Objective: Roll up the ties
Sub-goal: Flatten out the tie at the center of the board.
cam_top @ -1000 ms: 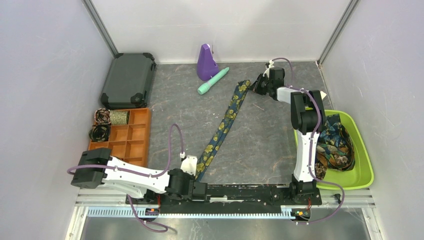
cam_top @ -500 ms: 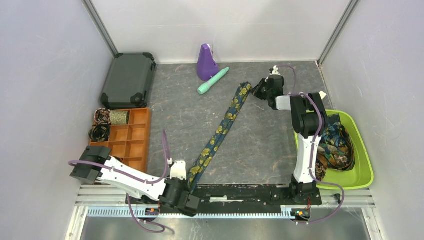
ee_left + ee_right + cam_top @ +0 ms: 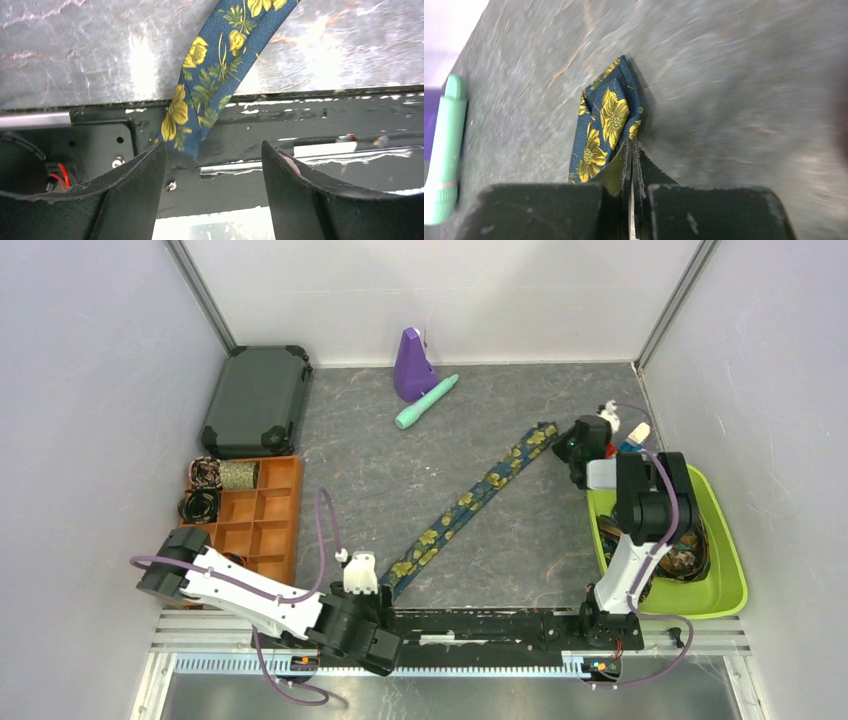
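A navy tie (image 3: 470,500) with yellow flowers lies stretched in a diagonal across the table. Its near end (image 3: 186,122) rests on the black base rail, just beyond my left gripper (image 3: 212,146), which is open and holds nothing. My right gripper (image 3: 566,443) is shut on the tie's far end (image 3: 608,117), beside the green bin. Several more ties (image 3: 682,540) are heaped in that bin. Three rolled ties (image 3: 205,475) sit in the orange tray's far compartments.
An orange compartment tray (image 3: 268,525) stands at the left, with a black case (image 3: 258,400) behind it. A purple object (image 3: 412,365) and a teal cylinder (image 3: 426,402) lie at the back. The green bin (image 3: 735,585) stands at the right edge.
My left gripper has opened and risen a little, leaving the tie's near end free. The right gripper has pulled the far end to the right and nearer, toward the bin.
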{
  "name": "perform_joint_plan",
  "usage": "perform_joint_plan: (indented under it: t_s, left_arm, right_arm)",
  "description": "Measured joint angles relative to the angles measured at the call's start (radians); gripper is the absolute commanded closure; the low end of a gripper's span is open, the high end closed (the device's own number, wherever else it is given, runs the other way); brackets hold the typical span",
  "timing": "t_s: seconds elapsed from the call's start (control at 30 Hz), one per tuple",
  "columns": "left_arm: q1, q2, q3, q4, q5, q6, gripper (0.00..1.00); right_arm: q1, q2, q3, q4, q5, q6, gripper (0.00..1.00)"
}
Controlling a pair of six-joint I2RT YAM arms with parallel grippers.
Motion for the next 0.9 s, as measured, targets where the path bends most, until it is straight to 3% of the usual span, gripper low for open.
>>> perform_joint_plan:
  t_s: [0.13,0.3,0.4,0.43,0.6,0.7,0.9]
  left_arm:
    - [0.039,-0.072,0.001,0.038,-0.074,0.109,0.17]
    - [0.309,-0.141,-0.004,0.232,-0.06,0.413,0.16]
    - [0.415,-0.143,-0.003,0.323,-0.041,0.548,0.16]
    - [0.447,-0.126,0.004,0.343,-0.025,0.588,0.17]
    - [0.531,0.111,0.126,0.347,0.014,0.673,0.21]
    - [0.534,0.213,0.18,0.318,0.021,0.647,0.26]
    - [0.539,0.239,0.188,0.298,0.022,0.637,0.39]
  right_arm:
    - [-0.093,-0.079,-0.067,0.011,0.034,0.011,1.0]
    - [-0.182,-0.084,-0.067,0.041,0.034,0.021,1.0]
    - [-0.219,-0.082,-0.058,0.041,-0.001,0.028,0.99]
    - [-0.228,-0.081,-0.053,0.037,-0.012,0.028,0.95]
    - [-0.239,-0.086,-0.042,0.006,-0.063,0.021,0.57]
    - [-0.239,-0.107,-0.043,-0.045,-0.082,0.004,0.5]
    - [-0.225,-0.283,-0.138,-0.048,-0.129,-0.021,0.51]
